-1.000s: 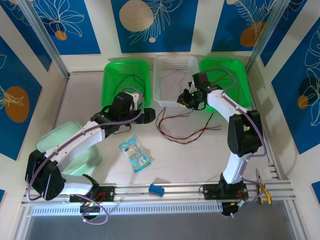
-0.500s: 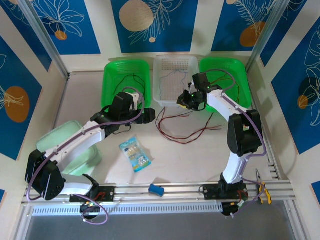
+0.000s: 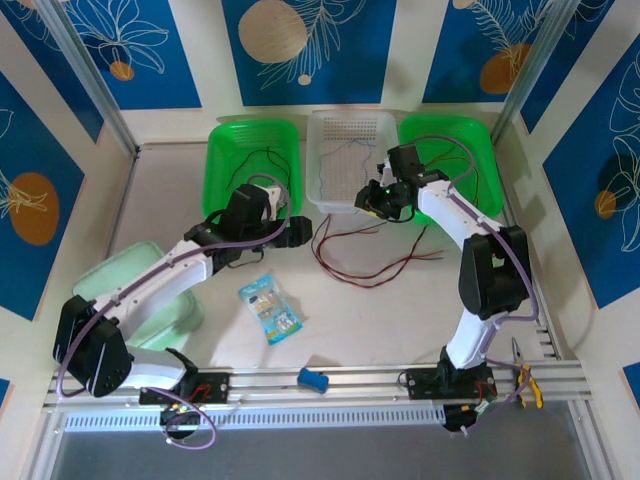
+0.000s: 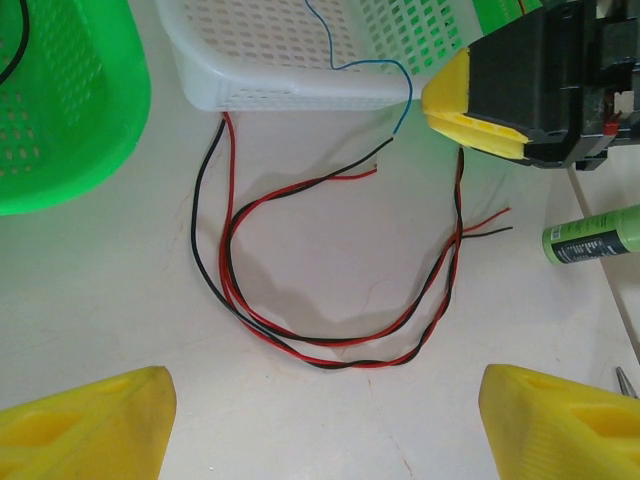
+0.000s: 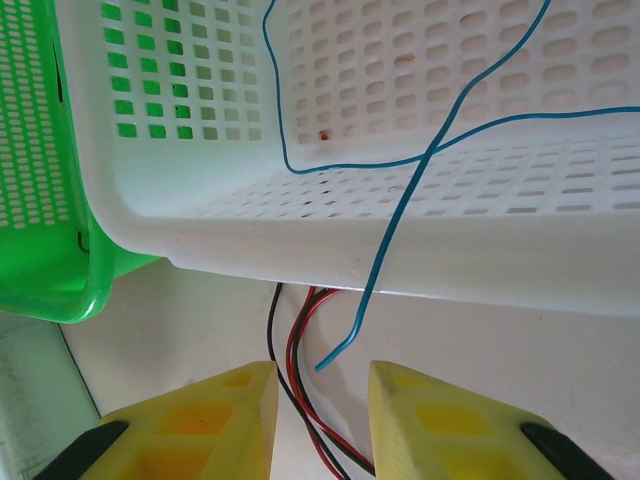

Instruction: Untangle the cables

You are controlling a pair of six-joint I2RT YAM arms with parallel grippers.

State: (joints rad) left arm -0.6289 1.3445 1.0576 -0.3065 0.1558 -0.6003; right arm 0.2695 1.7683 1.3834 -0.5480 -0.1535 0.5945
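Note:
Red and black cables [image 4: 330,350] lie twisted together in a loop on the table [image 3: 372,262], in front of the white basket [image 3: 322,200]. A thin blue cable [image 5: 400,210] hangs over that basket's front rim; its loose end dangles between my right gripper's [image 5: 322,405] yellow fingers and touches neither of them. That right gripper [image 3: 375,200] is open, at the basket's front right corner. My left gripper [image 4: 325,420] is wide open over bare table, just short of the red and black loop [image 3: 295,232].
Green baskets [image 3: 222,170] [image 3: 480,140] flank the white one, each holding thin cables. A snack packet [image 3: 270,308], a blue block [image 3: 314,380], a pale green lid [image 3: 140,290] and pliers [image 3: 525,385] sit nearer the arms. A green tube [image 4: 595,235] lies right of the cables.
My right gripper's jaws have spread apart and its arm has shifted slightly to the right. The left arm has not moved.

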